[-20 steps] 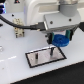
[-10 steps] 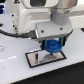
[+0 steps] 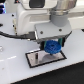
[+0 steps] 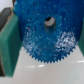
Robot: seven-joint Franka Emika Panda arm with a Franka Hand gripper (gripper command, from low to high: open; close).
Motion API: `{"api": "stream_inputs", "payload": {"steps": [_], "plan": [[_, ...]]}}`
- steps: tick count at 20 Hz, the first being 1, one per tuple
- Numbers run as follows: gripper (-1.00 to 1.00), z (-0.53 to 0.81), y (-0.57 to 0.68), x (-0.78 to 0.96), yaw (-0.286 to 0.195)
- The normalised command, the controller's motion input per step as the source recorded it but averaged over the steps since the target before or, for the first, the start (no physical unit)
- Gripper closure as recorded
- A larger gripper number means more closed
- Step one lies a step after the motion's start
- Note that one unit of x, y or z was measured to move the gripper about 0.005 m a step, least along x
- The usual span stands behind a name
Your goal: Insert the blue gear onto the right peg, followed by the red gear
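The gripper holds the blue gear between its jaws, pinched from both sides, just above the grey plate, near its right end in the exterior view.

Bright, even light fills the room, and the white tabletop is close to washed out in the exterior view, with only a faint grey shadow beneath the arm. That picture is small and soft all over; edges smear and fine detail is lost (the teeth of the blue gear melt into a blob). In the wrist view the blue gear fills the frame, grainy and speckled with pale highlights, its rim blurred. The green pads beside it are out of focus too.
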Motion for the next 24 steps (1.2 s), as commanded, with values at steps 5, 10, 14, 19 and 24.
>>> {"api": "stream_inputs", "payload": {"steps": [5, 10, 14, 19, 24], "plan": [[1.0, 0.14, 0.0, 0.03, 0.0], [1.0, 0.25, -0.01, 0.23, 0.0], [1.0, 0.28, 0.0, 0.2, 0.0], [1.0, 0.01, -0.01, 0.31, 0.0], [1.0, -0.07, 0.01, 0.23, 0.0]]}}
